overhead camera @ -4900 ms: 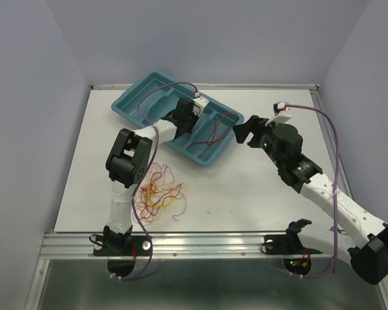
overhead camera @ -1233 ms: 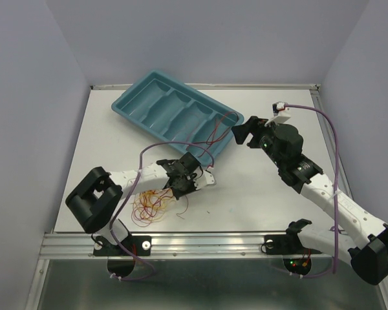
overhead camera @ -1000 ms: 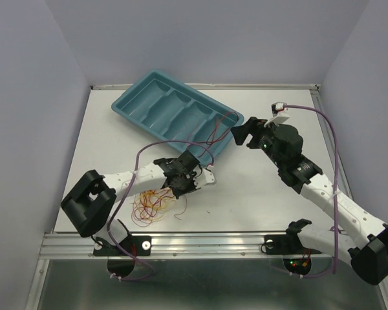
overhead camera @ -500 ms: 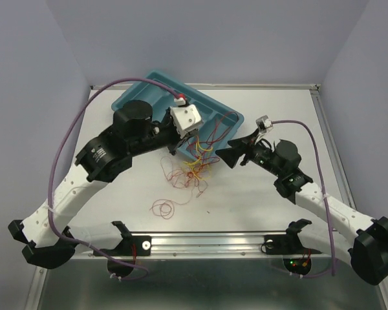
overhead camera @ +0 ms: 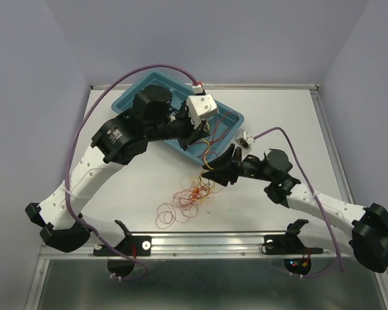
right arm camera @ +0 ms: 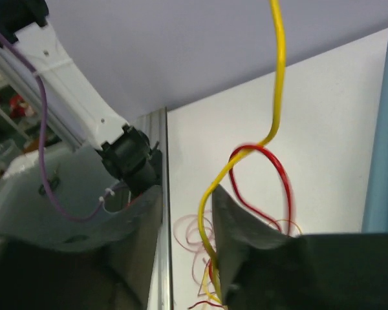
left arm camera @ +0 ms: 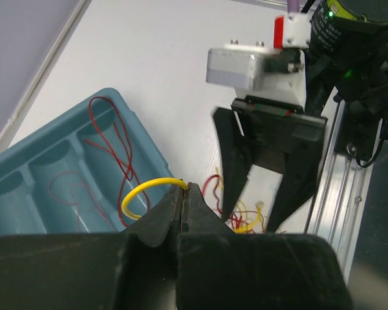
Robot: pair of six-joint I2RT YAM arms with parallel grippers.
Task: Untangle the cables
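Observation:
The cables are thin red, yellow and orange wires. A tangle of them (overhead camera: pixel 193 194) lies on the table, with loose loops (overhead camera: pixel 168 215) near the front. My left gripper (overhead camera: pixel 197 139) hangs over the blue tray (overhead camera: pixel 124 103), shut on a yellow cable (left arm camera: pixel 139 194) at its tips (left arm camera: pixel 183 187). That yellow cable (right arm camera: pixel 278 77) drops to the tangle, passing between the fingers of my right gripper (right arm camera: pixel 187 194), close against one finger (right arm camera: pixel 246 239). A red loop (right arm camera: pixel 278 174) hooks round it there. My right gripper (overhead camera: pixel 218 169) is open, high over the tangle.
Red cables (left arm camera: pixel 110 139) lie in the tray's right compartments (overhead camera: pixel 223 126). The tray sits at the back of the table, mostly under the left arm. A metal rail (overhead camera: pixel 213 242) runs along the front edge. Thick purple arm leads (overhead camera: pixel 110 90) arch overhead.
My left gripper has shifted right and up over the tray with the yellow cable. My right gripper has moved left and down around that cable, its jaws narrowing. The tangle has slid to the right.

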